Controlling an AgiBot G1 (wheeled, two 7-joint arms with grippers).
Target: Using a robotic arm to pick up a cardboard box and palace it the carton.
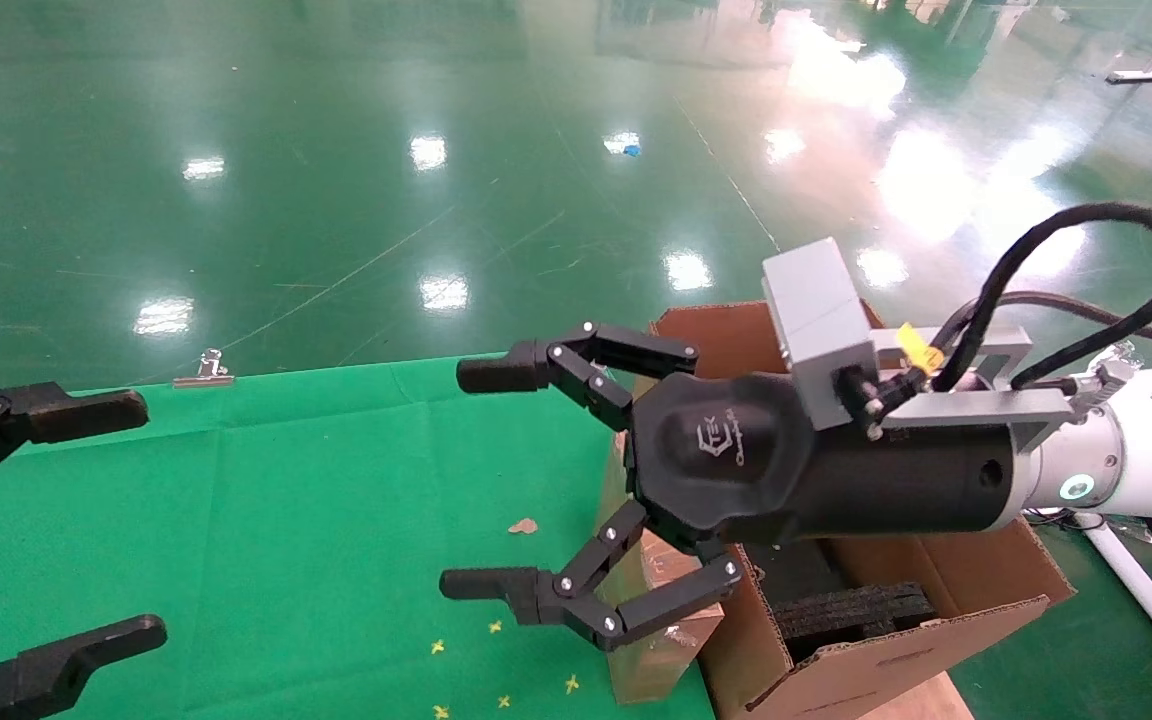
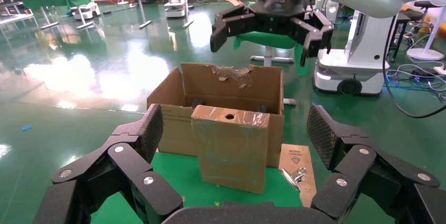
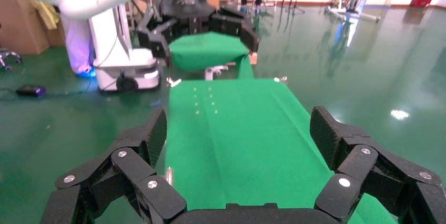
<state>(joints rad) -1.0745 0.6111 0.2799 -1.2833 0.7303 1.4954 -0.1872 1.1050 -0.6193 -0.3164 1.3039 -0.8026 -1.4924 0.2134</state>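
The cardboard box (image 2: 234, 148) stands upright on the green cloth, its back against the carton (image 2: 231, 84), with a small round hole in its top edge. In the head view the cardboard box (image 1: 661, 625) shows only partly, under the lower finger of my right gripper (image 1: 471, 480). That gripper, on the robotic arm (image 1: 1116, 455), hangs open above the box and the carton's (image 1: 936, 590) near wall, holding nothing. From the left wrist it shows as the right gripper (image 2: 265, 45) high over the carton. My left gripper (image 1: 136, 520) is open at the table's left end, facing the box from a distance.
Green cloth (image 1: 286, 520) covers the table, with small yellow marks and a cardboard scrap (image 1: 523, 525). A binder clip (image 1: 204, 370) sits on the far edge, another binder clip (image 2: 293, 174) beside the box. Black foam (image 1: 851, 610) lines the carton. A robot base (image 2: 344, 74) stands beyond.
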